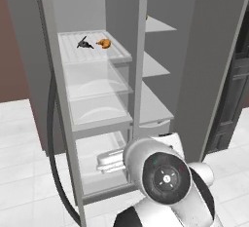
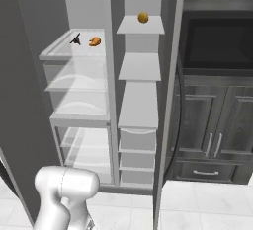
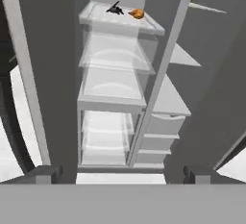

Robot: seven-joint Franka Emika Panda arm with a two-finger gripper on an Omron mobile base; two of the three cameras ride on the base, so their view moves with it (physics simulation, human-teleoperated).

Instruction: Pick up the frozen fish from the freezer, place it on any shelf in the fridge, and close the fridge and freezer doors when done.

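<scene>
Lying already on the fridge's top ribbed shelf (image 1: 116,53) at the orange pastry's (image 1: 103,43) nine o'clock, the frozen fish (image 1: 84,43) is showing the placing done, while the hand (image 3: 122,174) is hanging released and both doors (image 1: 206,65) are standing open, awaiting closing.

The robot's own arm (image 1: 165,177) covers the lower drawers of the freezer (image 1: 155,109) in the left base view — their fronts cannot be seen there. The fridge (image 2: 81,100) and freezer tops run off the upper edge in both base views. The frozen fish (image 2: 75,39), just beside the orange pastry (image 2: 95,41) on the translucent shelf (image 2: 59,51), is too small to make out beyond a dark spiky shape. The left door's dark handle (image 1: 52,138) is cut off at the picture's bottom — its lower end is unseen.
</scene>
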